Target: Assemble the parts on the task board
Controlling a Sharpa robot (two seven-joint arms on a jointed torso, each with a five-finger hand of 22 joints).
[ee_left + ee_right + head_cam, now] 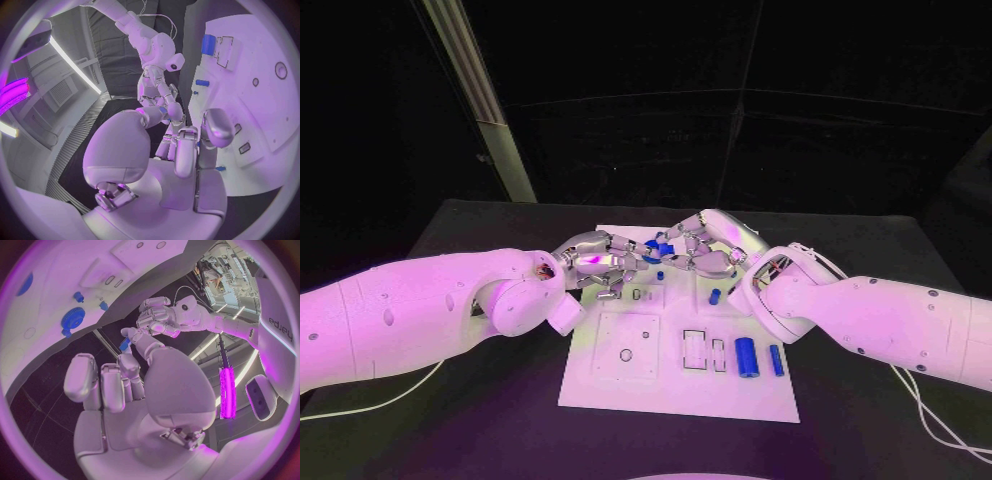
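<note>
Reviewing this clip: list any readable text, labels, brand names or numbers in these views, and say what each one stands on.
"arpa", partial lettering cut off by the picture's rim, on the white chest casing in the right wrist view.
The task board carries only outlines and slots, no readable text.
Both hands, left hand and right hand, show no markings.

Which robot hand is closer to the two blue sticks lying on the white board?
Right. The right hand hovers over the board's far end, on the blue sticks' side; the left hand is farther across.
</note>
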